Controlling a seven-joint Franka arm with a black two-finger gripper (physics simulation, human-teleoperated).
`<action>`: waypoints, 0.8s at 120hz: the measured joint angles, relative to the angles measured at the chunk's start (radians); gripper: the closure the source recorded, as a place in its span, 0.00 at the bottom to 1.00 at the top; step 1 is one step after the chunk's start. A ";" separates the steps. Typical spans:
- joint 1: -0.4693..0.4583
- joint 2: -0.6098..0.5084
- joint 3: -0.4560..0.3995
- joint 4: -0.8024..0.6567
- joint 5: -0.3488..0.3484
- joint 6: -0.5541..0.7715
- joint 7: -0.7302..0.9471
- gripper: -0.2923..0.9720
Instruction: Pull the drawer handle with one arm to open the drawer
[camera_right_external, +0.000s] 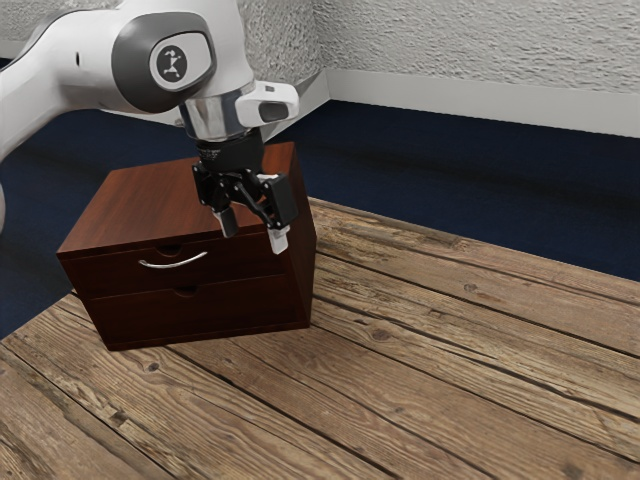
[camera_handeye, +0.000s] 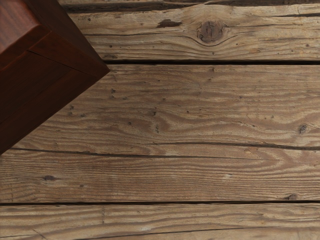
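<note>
Hovering jaws well parted, empty, by cabinet (camera_right_external: 140, 205) corner, clear of handle (camera_right_external: 172, 262)

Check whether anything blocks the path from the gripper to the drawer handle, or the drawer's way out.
Nothing visible does. The gripper, fingers open, hangs by the cabinet near its corner at the exterior view's right, open air between it and the handle. Only bare table planks lie before the drawer front.

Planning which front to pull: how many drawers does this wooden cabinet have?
2. The upper drawer carries the silver handle. The lower drawer sits directly beneath it, with no handle visible. Both look shut.
</note>
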 joint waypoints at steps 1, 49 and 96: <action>0.000 0.000 0.000 0.000 0.000 0.000 0.000 0.23; -0.002 -0.016 0.002 0.187 0.007 -0.103 -0.003 0.23; -0.007 -0.031 0.006 0.065 0.020 -0.105 0.004 0.23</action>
